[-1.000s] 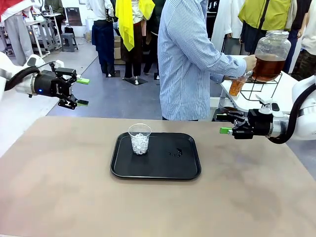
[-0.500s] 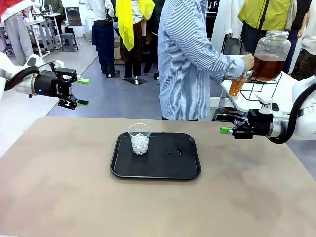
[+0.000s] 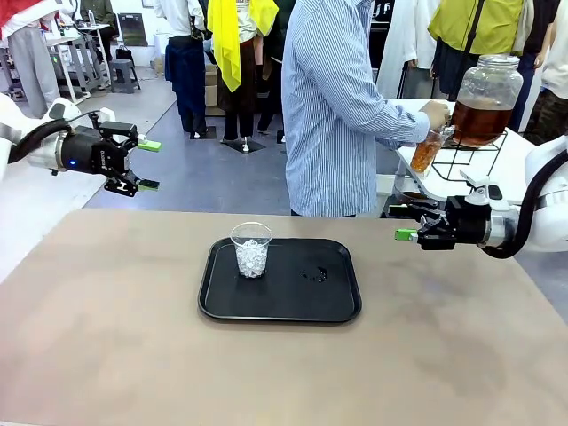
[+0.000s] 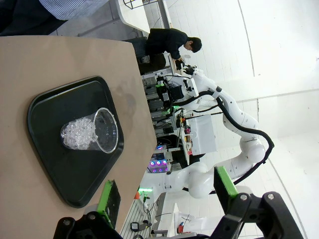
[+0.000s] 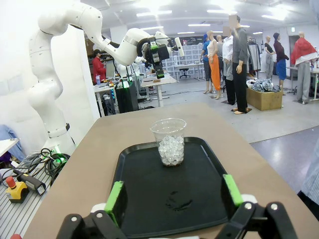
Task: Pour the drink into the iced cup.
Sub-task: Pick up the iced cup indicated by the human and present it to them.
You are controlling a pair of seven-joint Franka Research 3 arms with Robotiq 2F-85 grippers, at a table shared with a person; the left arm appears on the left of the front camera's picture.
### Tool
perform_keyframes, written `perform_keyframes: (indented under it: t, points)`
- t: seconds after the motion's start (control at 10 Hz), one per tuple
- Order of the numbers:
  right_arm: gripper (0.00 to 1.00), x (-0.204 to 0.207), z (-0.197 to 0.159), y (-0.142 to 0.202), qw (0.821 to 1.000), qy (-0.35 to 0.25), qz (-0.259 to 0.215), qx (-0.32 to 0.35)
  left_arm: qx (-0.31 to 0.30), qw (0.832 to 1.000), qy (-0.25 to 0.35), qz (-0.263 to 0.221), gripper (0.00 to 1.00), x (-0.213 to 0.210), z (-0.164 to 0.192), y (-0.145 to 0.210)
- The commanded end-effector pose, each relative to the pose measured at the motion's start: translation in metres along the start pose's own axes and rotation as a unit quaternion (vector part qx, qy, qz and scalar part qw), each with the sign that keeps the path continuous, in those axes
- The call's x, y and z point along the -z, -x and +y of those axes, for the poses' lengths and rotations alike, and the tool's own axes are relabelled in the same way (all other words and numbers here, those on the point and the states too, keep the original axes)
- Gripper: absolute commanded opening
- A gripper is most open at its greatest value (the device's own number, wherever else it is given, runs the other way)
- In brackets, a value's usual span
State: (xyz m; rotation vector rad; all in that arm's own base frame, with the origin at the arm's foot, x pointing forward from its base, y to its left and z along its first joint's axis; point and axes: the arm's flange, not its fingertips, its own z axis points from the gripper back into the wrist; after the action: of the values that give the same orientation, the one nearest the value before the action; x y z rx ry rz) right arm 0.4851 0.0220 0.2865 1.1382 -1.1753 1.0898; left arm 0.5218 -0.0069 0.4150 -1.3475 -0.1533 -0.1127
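Note:
A clear cup of ice [image 3: 251,250] stands upright at the back left of a black tray [image 3: 333,302] in the middle of the table. Beyond the table's far right, a person in a striped shirt holds a small cup of amber drink [image 3: 426,154] at the tap of a big glass jar [image 3: 486,89] of the same liquid. My left gripper [image 3: 148,165] hovers open, high at the left, with nothing in it. My right gripper [image 3: 401,222] hangs open over the table's right edge. The iced cup [image 4: 87,135] [image 5: 170,142] lies well ahead of both grippers [image 4: 162,179] [image 5: 173,181].
A few drops wet the tray [image 5: 199,199] near its middle [image 3: 315,275]. The jar stands on a black wire rack [image 3: 466,160] on a white side table behind my right arm. People stand farther back in the room.
The person's hand at the jar has shifted slightly to the left. Both arms and the iced cup have stayed still.

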Motion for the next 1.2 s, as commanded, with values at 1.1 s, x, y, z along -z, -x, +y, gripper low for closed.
perform_keyframes:
  t: [1.1]
  points:
    - [1.00,0.0020,-0.0023,-0.0034,1.000,-0.002,0.001,-0.004,0.001,1.000,-0.002,-0.003,1.00,0.0004,-0.0022,0.0026]
